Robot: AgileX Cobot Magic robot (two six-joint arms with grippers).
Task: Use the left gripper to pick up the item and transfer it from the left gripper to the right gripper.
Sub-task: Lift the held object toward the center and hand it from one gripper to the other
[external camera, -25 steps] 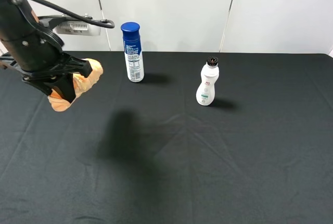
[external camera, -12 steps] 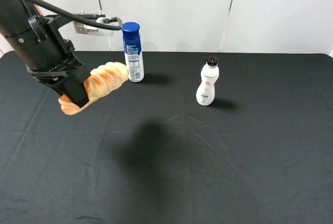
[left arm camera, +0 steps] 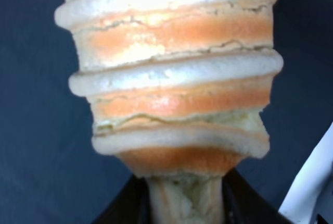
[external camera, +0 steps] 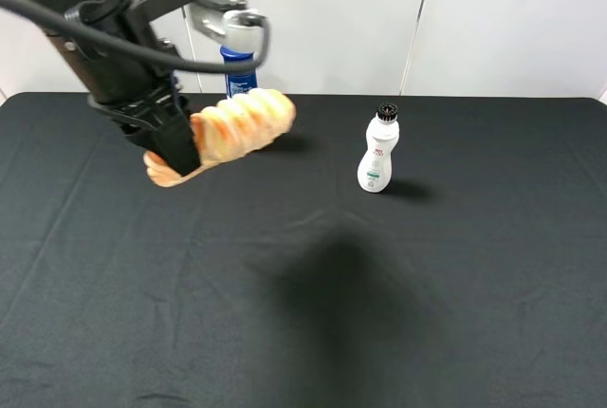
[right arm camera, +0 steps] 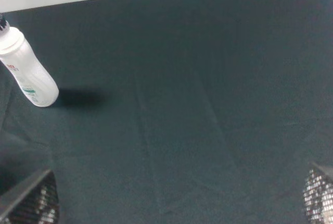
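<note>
The item point(external camera: 237, 125), a peach-tan ridged roll, hangs in the air above the back left of the table, tilted with its free end up and to the right. My left gripper point(external camera: 178, 150) is shut on its lower end. In the left wrist view the item point(left arm camera: 171, 78) fills the frame, with the black fingers point(left arm camera: 120, 209) pinching its narrow end. My right gripper point(right arm camera: 174, 200) is out of the exterior high view. In its own wrist view only the two fingertips point(right arm camera: 31, 200) show, wide apart and empty above the black cloth.
A blue-capped spray can point(external camera: 238, 59) stands at the back, mostly hidden behind the item and the left arm. A small white bottle with a black cap point(external camera: 379, 150) stands right of centre and also shows in the right wrist view point(right arm camera: 28, 73). A black cloth point(external camera: 398, 313) covers the table.
My left arm has carried the item to the right and upward, from the far left edge to in front of the spray can. The bottle and the can have not moved.
</note>
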